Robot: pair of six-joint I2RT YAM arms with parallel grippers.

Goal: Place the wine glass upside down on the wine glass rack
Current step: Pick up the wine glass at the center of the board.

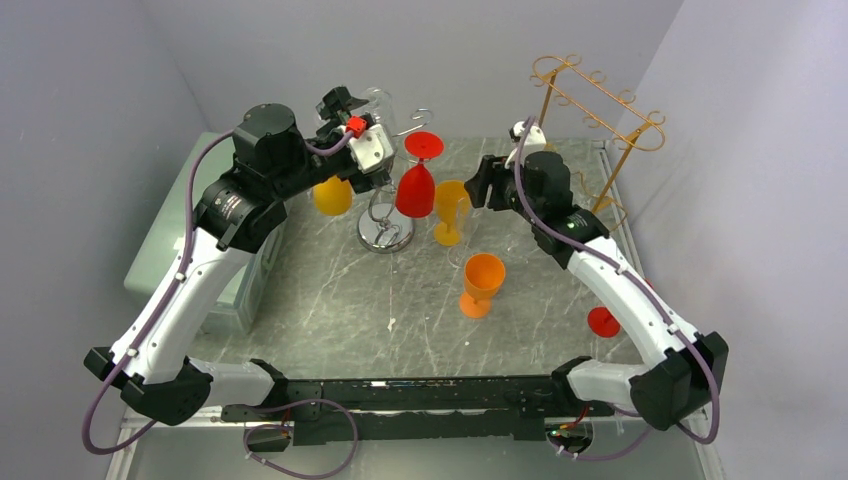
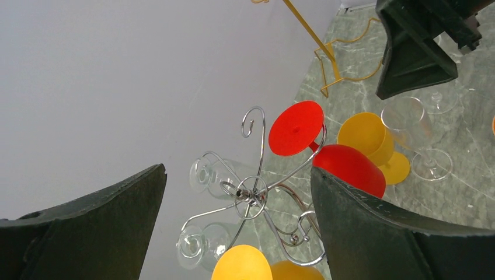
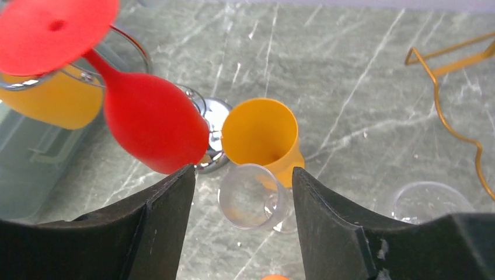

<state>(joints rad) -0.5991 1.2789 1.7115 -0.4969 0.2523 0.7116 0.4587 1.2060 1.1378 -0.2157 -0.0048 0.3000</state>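
Marble tabletop (grey-green) carries the silver rack between pale walls.

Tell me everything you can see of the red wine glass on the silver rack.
The red wine glass looks like opaque plastic, with a round flat foot, a thin stem and a rounded bowl. It hangs upside down and slightly tilted. Its foot is uppermost, caught in a wire arm of the silver rack, and its bowl points down. A yellow glass stands upright close beside the bowl.

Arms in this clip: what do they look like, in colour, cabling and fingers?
Left arm and right arm have white shells, black joints and a purple cable each. Fingers are matte black wedges. A red part sits by the left wrist.
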